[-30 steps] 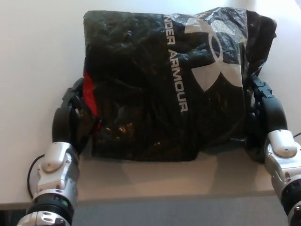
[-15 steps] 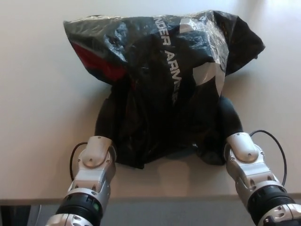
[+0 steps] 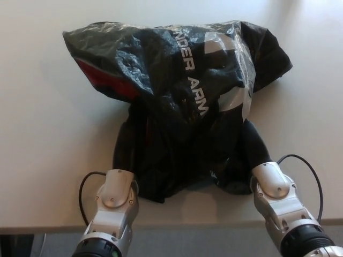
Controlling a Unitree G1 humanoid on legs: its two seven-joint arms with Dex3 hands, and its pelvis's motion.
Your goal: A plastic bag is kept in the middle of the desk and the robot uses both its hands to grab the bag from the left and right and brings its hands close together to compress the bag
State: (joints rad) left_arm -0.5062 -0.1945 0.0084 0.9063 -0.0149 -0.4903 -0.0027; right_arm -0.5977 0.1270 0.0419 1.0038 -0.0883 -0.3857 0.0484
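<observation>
Pale, bare desk (image 3: 43,134) fills the view, its near edge running along the bottom. One black plastic bag (image 3: 177,101) with white lettering and a red patch lies at the centre, bunched narrow at its 6 o'clock end and flaring wide toward 12 o'clock.

Two arms come in from below. The left hand (image 3: 126,144) presses into the bag at about 8 o'clock and the right hand (image 3: 254,142) at about 4 o'clock. Both are dark shapes largely wrapped in or hidden against the black film, so I cannot tell how far their fingers are closed or whether they truly hold the plastic or only push on it.

Risks, as I judge them: the slick film could slip out from between the hands if they only press on it, letting the bag spring wide again; trapped air may balloon the far end instead of compressing; and squeezing only the near end could push the whole bag away toward 12 o'clock.

Count: one bag, one desk, two hands, and two thin black cables, one looping beside each wrist.
</observation>
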